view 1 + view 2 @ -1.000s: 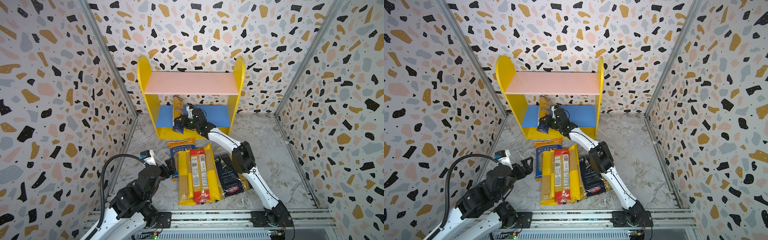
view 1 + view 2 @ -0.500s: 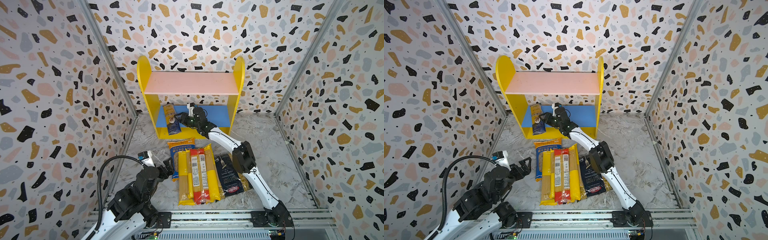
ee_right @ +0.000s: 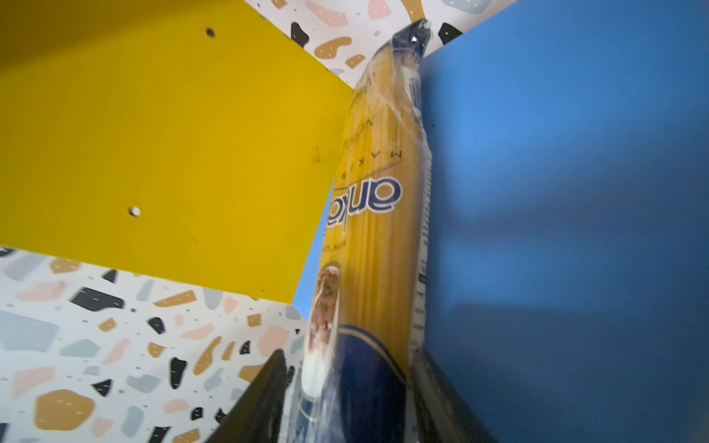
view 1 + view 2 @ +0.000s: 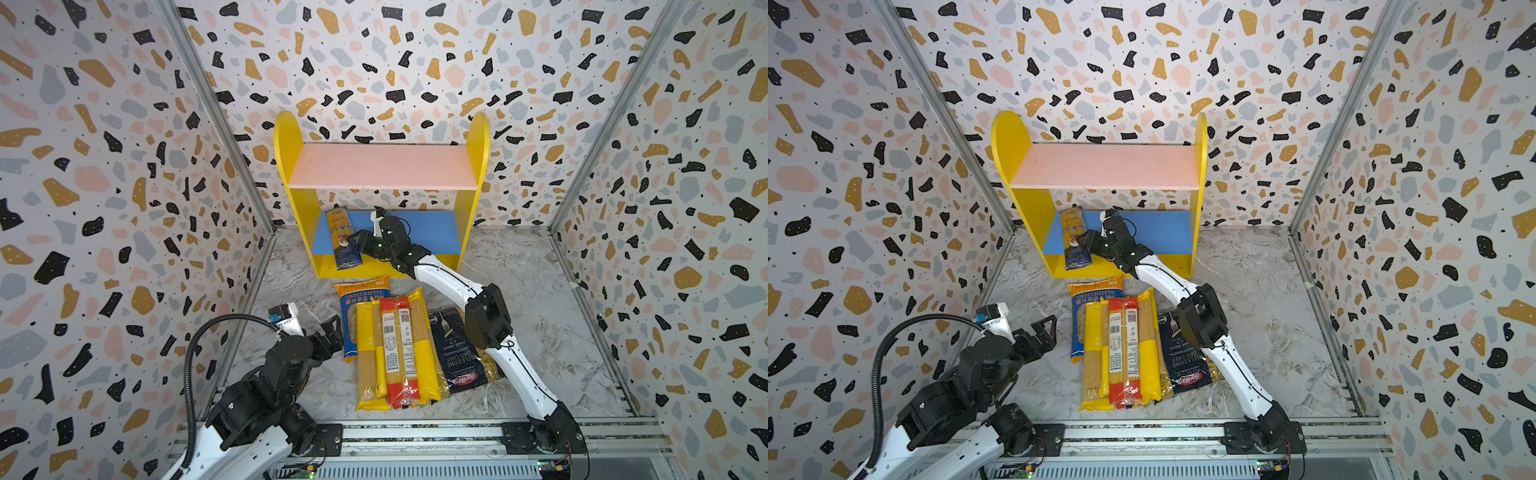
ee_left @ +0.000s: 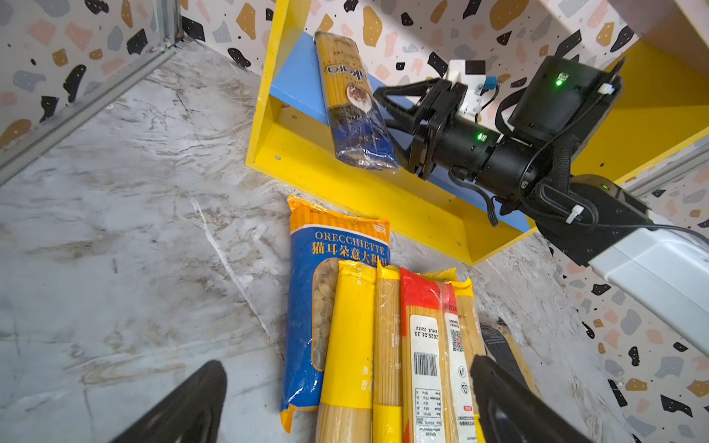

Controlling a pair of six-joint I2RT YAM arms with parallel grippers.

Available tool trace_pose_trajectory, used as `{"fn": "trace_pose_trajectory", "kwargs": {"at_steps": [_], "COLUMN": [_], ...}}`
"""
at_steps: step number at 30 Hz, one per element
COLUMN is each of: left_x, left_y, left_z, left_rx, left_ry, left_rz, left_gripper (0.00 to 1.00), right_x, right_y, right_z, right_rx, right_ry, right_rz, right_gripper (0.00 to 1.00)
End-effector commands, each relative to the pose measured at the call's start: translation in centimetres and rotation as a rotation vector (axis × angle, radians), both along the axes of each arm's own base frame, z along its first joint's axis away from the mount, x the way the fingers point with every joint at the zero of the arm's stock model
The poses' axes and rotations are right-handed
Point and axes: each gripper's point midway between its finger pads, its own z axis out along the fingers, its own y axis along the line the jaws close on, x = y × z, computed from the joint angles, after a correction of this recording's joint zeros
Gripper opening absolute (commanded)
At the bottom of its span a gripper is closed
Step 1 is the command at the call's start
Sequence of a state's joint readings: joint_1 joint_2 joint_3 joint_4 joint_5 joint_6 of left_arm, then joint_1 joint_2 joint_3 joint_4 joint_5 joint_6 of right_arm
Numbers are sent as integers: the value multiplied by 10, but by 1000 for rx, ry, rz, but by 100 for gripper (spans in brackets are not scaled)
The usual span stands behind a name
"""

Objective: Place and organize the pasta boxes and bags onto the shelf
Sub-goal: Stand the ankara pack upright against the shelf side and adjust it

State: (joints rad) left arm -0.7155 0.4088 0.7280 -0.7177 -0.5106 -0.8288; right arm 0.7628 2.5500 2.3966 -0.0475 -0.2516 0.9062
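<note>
The shelf (image 4: 382, 166) stands against the back wall. On the left of its blue lower board (image 4: 428, 232) lies a dark blue and gold spaghetti pack (image 4: 343, 241) (image 5: 353, 107), near end over the yellow front lip. My right gripper (image 4: 353, 241) (image 3: 349, 360) straddles that pack (image 3: 376, 211), jaws loose, a gap showing beside one finger. On the floor lie the Orecchiette bag (image 4: 353, 299), yellow spaghetti packs (image 4: 368, 365), a red one (image 4: 395, 353) and the navy Barilla bag (image 4: 457, 357). My left gripper (image 4: 330, 328) (image 5: 347, 368) hovers open left of them, holding nothing.
Speckled walls close in on three sides, with metal corner posts (image 4: 232, 137). The pink upper board (image 4: 1104, 166) is bare. Marbled floor (image 4: 540, 311) lies open right of the right arm. A rail (image 4: 415, 432) runs along the front edge.
The spaghetti pack has swung left from a more upright hold and settled on the blue board. The right jaws have widened around it. The left arm has shifted slightly.
</note>
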Motion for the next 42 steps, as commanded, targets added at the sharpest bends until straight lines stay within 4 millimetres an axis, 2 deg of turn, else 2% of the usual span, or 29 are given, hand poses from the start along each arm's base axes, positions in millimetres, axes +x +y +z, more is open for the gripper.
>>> {"fn": "trace_pose_trajectory", "kwargs": {"at_steps": [1, 5, 11, 17, 22, 35, 42], "left_x": [-2, -2, -7, 0, 3, -1, -5], "left_y": [9, 17, 36, 25, 24, 27, 31], "left_z": [21, 31, 64, 55, 57, 48, 48], "left_rx": [15, 40, 76, 79, 75, 75, 82], "left_ry": [-43, -54, -101, -61, -69, -60, -65], "left_rz": [25, 58, 120, 99, 104, 105, 107], "left_gripper": [100, 100, 100, 99, 100, 100, 100], "right_x": [-15, -19, -19, -18, -21, -35, -38], "right_y": [-28, -36, -27, -30, -29, -2, 12], "right_z": [76, 78, 65, 52, 39, 6, 9], "right_rx": [-65, -78, -121, -172, -201, -169, -113], "right_ry": [-153, -156, -129, -130, -120, -60, -67], "right_rz": [-35, -13, 33, 35, 58, 132, 154], "right_gripper": [53, 53, 53, 54, 55, 57, 56]}}
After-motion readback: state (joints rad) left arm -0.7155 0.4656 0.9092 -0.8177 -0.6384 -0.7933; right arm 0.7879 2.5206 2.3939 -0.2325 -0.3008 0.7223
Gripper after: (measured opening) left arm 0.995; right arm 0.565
